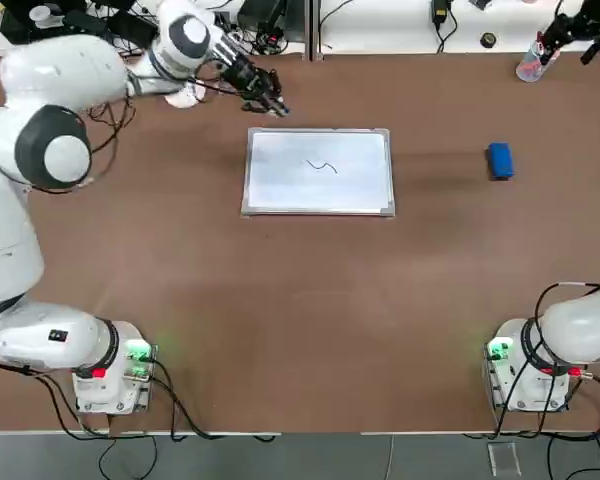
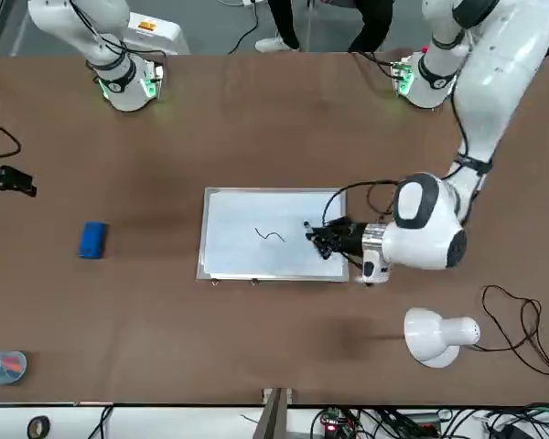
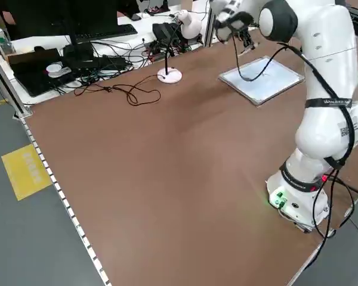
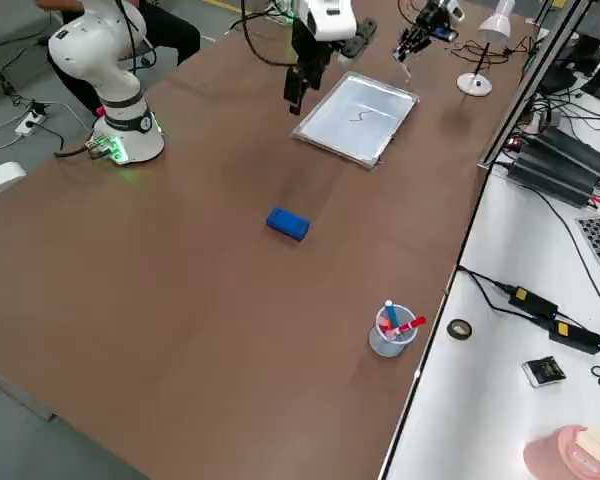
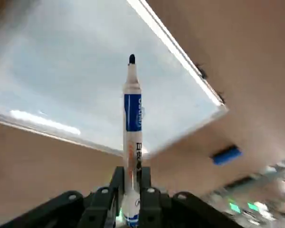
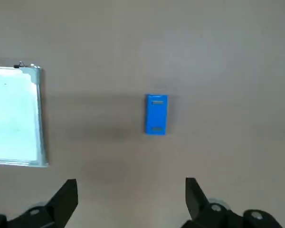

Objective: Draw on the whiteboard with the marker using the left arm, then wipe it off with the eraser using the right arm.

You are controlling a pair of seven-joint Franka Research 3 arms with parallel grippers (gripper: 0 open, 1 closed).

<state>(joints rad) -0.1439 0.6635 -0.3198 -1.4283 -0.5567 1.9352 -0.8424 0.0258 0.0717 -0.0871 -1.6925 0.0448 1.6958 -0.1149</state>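
Observation:
The whiteboard point(image 1: 318, 185) lies flat mid-table with a short dark squiggle point(image 1: 322, 166) drawn on it. My left gripper point(image 1: 265, 100) hovers at the board's far left corner, shut on the marker point(image 5: 132, 118). The marker's dark tip points at the board and is lifted off it. The blue eraser point(image 1: 500, 160) lies on the table to the right of the board. High above it my right gripper point(image 6: 130, 199) stands open with nothing between its fingers; the eraser point(image 6: 156, 114) shows below them. From the front, the left gripper point(image 2: 322, 240) overlaps the board's corner.
A clear cup point(image 1: 532, 62) with red items stands at the far right edge. A white desk lamp point(image 2: 439, 337) and a loose black cable point(image 2: 517, 325) lie beyond the board on the left arm's side. Both arm bases point(image 1: 115, 375) glow green at the near edge.

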